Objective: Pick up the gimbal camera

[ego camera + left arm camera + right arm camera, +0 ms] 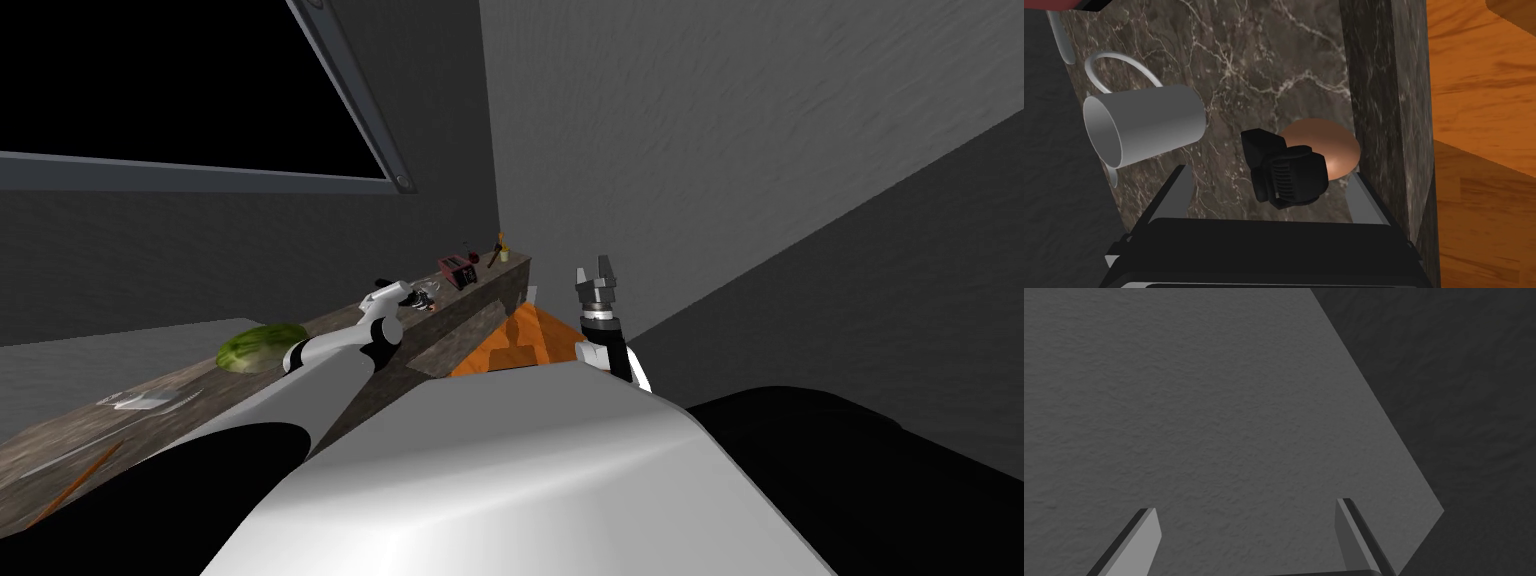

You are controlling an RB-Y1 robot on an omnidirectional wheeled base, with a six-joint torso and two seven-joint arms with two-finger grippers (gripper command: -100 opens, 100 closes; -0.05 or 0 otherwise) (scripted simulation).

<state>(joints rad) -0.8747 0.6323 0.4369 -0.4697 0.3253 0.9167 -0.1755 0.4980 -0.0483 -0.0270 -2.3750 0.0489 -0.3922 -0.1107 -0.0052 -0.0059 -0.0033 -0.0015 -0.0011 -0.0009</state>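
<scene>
Left gripper (pixel 1270 172): fingers spread, empty; black gimbal camera (pixel 1286 172) on marble counter (pixel 1249 60) between them, clear of both; copper dome (pixel 1329 145) just beyond; right gripper (pixel 1246 505): fingers apart.

I'm looking at a long counter (pixel 1264 65) of dark stone with pale veins, running along the wall. Nearest me on it lie a thin orange stick (pixel 80 482) and a flat pale thing (pixel 140 401) I cannot identify, then a green striped watermelon (pixel 262 347). Further along, a white mug (pixel 1149 125) lies on its side. Near it the black gimbal camera (pixel 1286 172) sits just beside a copper-brown dome (pixel 1331 145), close to the counter's front edge. I cannot tell whether they touch. Beyond stand a red boxy appliance (pixel 456 270) and, at the far end, a small bottle-like thing (pixel 499 250).
</scene>
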